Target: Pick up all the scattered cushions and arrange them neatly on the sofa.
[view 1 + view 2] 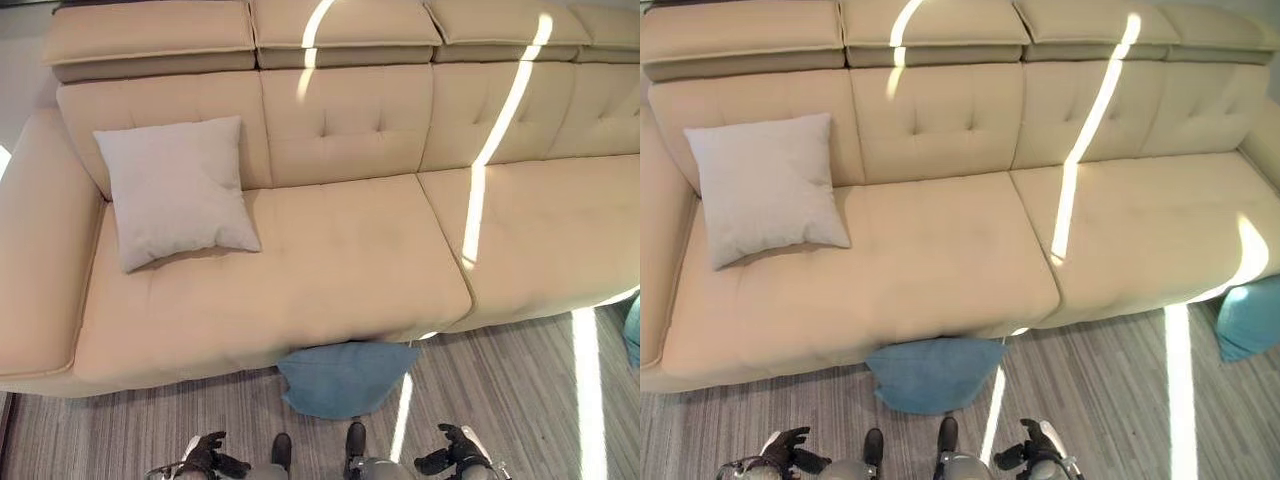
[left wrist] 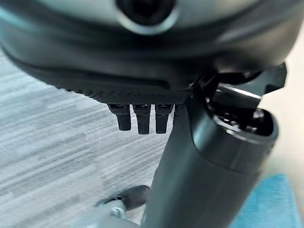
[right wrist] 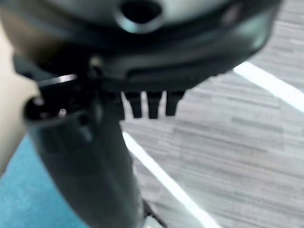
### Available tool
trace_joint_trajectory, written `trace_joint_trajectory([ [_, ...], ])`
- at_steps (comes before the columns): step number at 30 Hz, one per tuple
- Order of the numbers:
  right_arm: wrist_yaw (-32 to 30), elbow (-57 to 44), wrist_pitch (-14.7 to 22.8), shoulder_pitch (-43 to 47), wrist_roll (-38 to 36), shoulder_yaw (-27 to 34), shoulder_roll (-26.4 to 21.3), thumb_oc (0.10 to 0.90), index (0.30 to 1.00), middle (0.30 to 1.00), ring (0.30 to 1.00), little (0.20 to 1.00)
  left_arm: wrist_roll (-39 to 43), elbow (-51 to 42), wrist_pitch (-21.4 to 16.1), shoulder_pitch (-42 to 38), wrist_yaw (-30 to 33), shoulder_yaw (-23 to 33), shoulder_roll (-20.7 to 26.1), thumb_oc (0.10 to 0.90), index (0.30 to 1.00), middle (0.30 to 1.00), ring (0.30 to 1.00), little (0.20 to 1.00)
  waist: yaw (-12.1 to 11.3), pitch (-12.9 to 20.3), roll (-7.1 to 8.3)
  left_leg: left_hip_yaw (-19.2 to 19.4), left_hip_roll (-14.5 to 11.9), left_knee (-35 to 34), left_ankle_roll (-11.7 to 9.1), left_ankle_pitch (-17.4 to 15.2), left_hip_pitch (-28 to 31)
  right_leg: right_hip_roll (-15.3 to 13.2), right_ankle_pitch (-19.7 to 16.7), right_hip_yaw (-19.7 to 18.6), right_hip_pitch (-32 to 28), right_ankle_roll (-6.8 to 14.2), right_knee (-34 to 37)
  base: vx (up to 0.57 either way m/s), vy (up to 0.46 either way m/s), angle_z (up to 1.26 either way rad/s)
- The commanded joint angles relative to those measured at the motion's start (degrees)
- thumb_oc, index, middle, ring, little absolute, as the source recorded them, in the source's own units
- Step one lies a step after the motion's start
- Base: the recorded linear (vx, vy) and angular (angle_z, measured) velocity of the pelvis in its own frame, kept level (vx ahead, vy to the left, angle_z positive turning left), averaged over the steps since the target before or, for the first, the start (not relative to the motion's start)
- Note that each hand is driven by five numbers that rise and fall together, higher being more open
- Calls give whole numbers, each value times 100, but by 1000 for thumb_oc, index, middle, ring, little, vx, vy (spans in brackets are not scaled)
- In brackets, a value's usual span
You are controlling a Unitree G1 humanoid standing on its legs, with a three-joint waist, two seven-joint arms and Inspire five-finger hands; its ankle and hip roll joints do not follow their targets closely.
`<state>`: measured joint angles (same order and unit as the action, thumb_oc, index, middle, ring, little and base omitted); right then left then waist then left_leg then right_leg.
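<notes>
Your left hand [image 1: 205,455] and right hand [image 1: 455,450] hang low with fingers relaxed, holding nothing. Just ahead, a blue cushion [image 1: 345,378] lies on the floor [image 1: 150,430] against the sofa [image 1: 330,270]; another blue cushion [image 1: 1250,318] sits far right. A white cushion [image 1: 175,190] leans on the backrest.

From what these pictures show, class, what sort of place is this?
Probably a living room or lounge: a long beige sofa bearing a white cushion, blue cushions on grey striped flooring.

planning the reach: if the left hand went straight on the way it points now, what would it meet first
Probably the striped floor: the left hand, fingers straight, points down at it, with the blue cushion off to one side. Depth is unclear.
</notes>
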<state>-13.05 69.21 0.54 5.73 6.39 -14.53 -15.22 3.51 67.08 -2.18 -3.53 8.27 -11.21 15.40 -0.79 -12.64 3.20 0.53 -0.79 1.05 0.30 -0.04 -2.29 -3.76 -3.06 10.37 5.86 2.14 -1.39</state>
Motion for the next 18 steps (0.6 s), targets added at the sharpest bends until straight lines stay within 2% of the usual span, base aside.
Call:
trace_joint_trajectory([
  [1,-364,-201,59,134,-301,6,-314,800,900,900,900,900,388,-259,-218,-448,311,-73,87,800,900,900,900,900,13,-143,99,76,300,352,-20,-263,-675,-286,228,-239,476,468,-271,-361,-103,23],
  [2,-468,-376,111,305,-591,75,-354,800,900,900,900,900,629,-556,-310,-707,415,-167,122,800,900,900,900,900,46,-393,44,3,302,564,-67,-196,-1249,-314,226,-210,1036,409,-481,-361,-103,21],
  [3,-468,-375,111,307,-592,75,-354,800,900,900,900,900,630,-556,-309,-709,416,-167,122,800,900,900,900,900,54,-362,43,-2,304,585,-67,-200,-1298,-317,230,-206,1079,408,-497,-371,-96,16],
  [5,-704,-809,196,528,-1066,254,-482,800,900,900,900,900,1075,-960,-498,-1015,690,-229,184,800,900,900,900,900,105,-550,-58,-22,314,962,-122,-129,-2149,-340,258,-101,1907,299,-891,-254,-78,24],
  [6,-704,-810,195,527,-1066,254,-482,800,900,900,900,900,1075,-959,-498,-1016,691,-229,184,800,900,900,900,900,107,-537,-59,-23,315,971,-122,-132,-2169,-341,259,-100,1925,299,-897,-214,-72,23],
  [8,-931,-1177,309,795,-1470,402,-543,800,900,900,900,900,1347,-1155,-603,-1264,879,-247,215,800,900,900,900,900,161,-654,-88,28,254,1227,-149,-95,-2742,-365,252,-74,2489,264,-1082,-185,-66,12],
  [9,-1160,-1468,435,1117,-1754,459,-606,800,900,900,900,900,1614,-1284,-683,-1534,1011,-251,200,800,900,900,900,900,179,-717,-159,11,154,1483,-202,-230,-3252,-346,405,-130,3022,268,-1343,-187,-53,5],
  [11,-1377,-1677,522,1432,-1898,480,-669,800,900,900,900,900,1790,-1394,-742,-1785,1124,-283,239,800,900,900,900,900,216,-766,-205,21,114,1700,-222,-203,-3802,-377,413,-154,3539,260,-1524,-199,-22,-6],
  [12,-1565,-1964,620,1756,-1941,430,-773,800,900,900,900,900,1878,-1548,-787,-2051,1225,-323,300,800,900,900,900,900,261,-825,-248,24,72,1895,-238,-195,-4309,-390,411,-231,4067,248,-1732,-153,1,-11],
  [13,-1566,-1967,616,1757,-1940,430,-773,800,900,900,900,900,1878,-1549,-785,-2053,1225,-322,300,800,900,900,900,900,262,-798,-248,25,72,1917,-238,-202,-4353,-391,415,-234,4109,247,-1749,-136,-7,-8],
  [15,-1869,-2228,737,2256,-1972,414,-901,800,900,900,900,900,2003,-1741,-866,-2469,1423,-378,347,800,900,900,900,900,303,-898,-311,15,30,2169,-275,-164,-5023,-419,426,-292,4760,226,-2034,-114,-13,-2],
  [18,-2018,-2330,798,2678,-2022,389,-1031,800,900,900,900,900,2041,-1733,-876,-2791,1498,-415,401,800,900,900,900,900,327,-940,-346,19,-3,2301,-289,-152,-5471,-440,439,-351,5231,225,-2235,-73,-9,-2],
])
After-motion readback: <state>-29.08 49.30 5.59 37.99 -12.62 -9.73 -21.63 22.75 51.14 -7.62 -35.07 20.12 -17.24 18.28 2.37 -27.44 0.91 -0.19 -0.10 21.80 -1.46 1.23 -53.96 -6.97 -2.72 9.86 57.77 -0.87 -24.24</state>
